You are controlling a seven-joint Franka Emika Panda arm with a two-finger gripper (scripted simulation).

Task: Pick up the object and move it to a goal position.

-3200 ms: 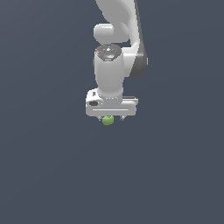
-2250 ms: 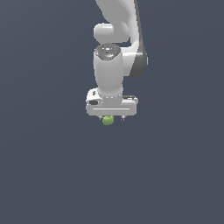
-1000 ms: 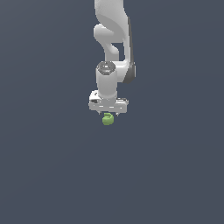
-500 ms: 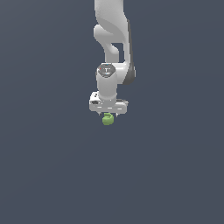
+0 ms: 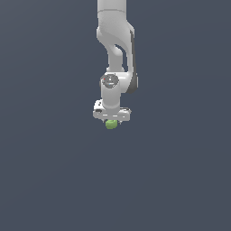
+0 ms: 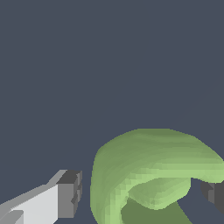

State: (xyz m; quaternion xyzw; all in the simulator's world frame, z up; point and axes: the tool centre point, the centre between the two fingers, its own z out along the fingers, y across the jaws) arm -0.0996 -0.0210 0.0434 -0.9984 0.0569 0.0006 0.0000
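A plain dark grey-blue backdrop fills both views. The white pincer (image 5: 112, 121) hangs from the arm, open around the small matte light-green rounded lump (image 5: 111, 124), which sits between its dark pads (image 6: 70, 194).

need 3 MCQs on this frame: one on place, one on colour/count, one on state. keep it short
1. Where is the object?
A. Just under the gripper
B. Far off at the exterior view's left
C. On top of the arm

2. What colour is the object?
A. Red
B. Light green
C. Blue

3. How does the gripper stand in the wrist view?
A. Both fingers pressed together with nothing between
B. No fingers in sight
C. A dark pad on each side of the object, a gap showing beside one pad

Key: 1 A, the green lump sits right below the white gripper in the exterior view. 2 B, it is light green in both views. 3 C, the wrist view shows a pad on either side, with background between the object and one of them.
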